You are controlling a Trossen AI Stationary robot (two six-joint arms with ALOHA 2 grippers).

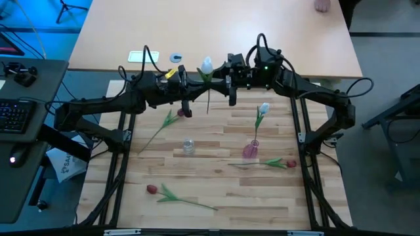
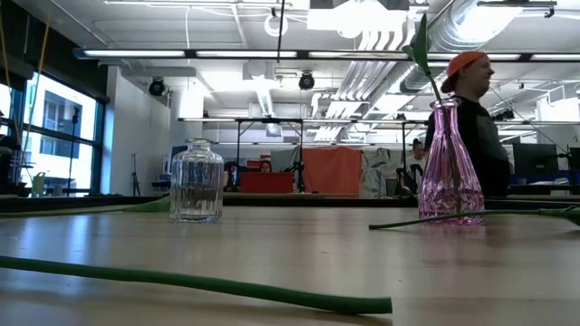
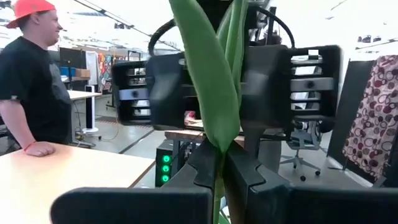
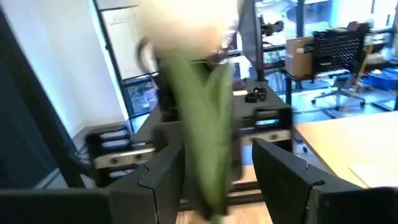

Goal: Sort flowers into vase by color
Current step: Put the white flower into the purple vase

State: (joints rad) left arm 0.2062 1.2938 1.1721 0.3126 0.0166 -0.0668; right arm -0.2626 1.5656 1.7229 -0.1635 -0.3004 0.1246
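Slender green stem of a white tulip (image 1: 207,65) clenched in left tool (image 1: 186,84), right tool (image 1: 230,81) parted around it.

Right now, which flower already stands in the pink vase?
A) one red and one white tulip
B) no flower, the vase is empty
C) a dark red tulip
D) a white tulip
D: in the high view a single white tulip rises on its green stem out of the pink vase, while the red tulips lie on the table.
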